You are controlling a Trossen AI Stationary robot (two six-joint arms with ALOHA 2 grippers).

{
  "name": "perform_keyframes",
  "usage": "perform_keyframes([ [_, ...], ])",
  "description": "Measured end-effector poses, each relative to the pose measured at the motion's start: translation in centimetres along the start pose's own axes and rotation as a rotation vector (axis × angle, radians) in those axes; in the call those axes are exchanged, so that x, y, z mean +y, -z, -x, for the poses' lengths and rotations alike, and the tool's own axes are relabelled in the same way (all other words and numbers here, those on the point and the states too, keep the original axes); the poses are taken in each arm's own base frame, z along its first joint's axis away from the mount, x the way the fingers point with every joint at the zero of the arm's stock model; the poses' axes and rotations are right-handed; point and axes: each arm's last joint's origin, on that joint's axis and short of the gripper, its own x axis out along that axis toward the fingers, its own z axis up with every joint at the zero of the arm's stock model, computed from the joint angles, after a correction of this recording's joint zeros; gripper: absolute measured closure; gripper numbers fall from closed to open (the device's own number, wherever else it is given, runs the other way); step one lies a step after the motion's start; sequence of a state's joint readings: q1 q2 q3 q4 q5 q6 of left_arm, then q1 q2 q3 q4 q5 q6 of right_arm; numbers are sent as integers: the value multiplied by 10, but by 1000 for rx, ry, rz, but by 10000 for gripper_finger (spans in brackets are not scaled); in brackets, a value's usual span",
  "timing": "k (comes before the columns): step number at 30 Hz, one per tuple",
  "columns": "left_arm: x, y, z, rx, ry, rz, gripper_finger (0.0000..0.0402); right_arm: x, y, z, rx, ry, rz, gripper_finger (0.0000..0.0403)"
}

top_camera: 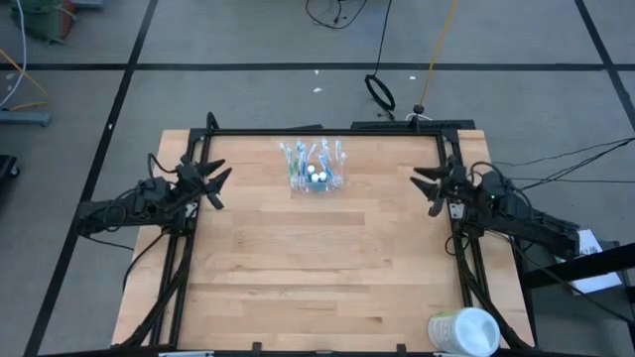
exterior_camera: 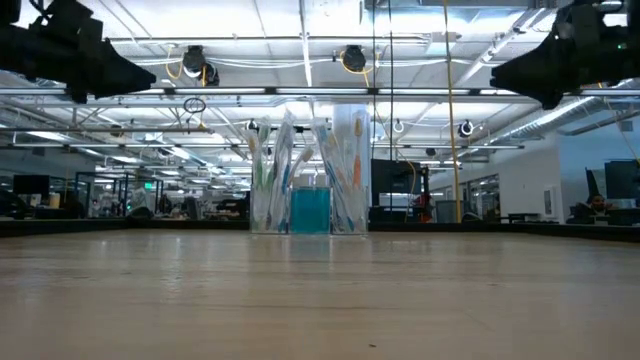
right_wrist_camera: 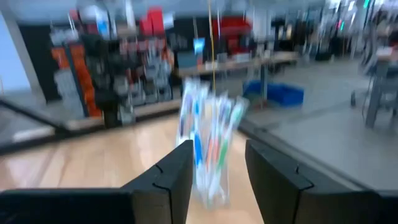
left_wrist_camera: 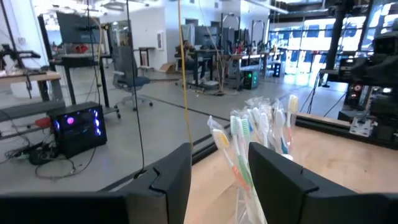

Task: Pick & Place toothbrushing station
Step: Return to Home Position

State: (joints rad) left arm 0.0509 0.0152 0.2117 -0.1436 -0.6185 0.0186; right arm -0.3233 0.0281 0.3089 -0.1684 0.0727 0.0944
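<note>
I find left end effector [top_camera: 220, 184] and right end effector [top_camera: 425, 188] parted, empty, flanking the upright clear cup [top_camera: 317, 171], seemingly equidistant.

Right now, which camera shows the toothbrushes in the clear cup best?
Left wrist view: the toothbrushes stand close, heads and handles separate. High view shows a small cluster from above; low view, handles behind the clear cup wall; right wrist view, one tight bundle.

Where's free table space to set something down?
Free: table, whole middle and front, from the organizer to the white cup at the right front corner. Crowded: only around the organizer, flanked by the open left gripper and right gripper.
</note>
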Motion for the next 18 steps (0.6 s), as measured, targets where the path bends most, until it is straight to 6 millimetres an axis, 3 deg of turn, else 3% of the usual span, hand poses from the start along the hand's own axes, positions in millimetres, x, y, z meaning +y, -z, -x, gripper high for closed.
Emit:
perform_keyframes([
  [3,-1,6,-1,-13,8,-6,236,0,2,-1,-74,-5,-4,261],
  [9,-4,16,-4,-12,32,14,236,-1,13,-6,-62,-1,19,261],
  [18,-12,38,-10,-92,123,49,236,-3,43,-16,-122,-8,-8,261],
])
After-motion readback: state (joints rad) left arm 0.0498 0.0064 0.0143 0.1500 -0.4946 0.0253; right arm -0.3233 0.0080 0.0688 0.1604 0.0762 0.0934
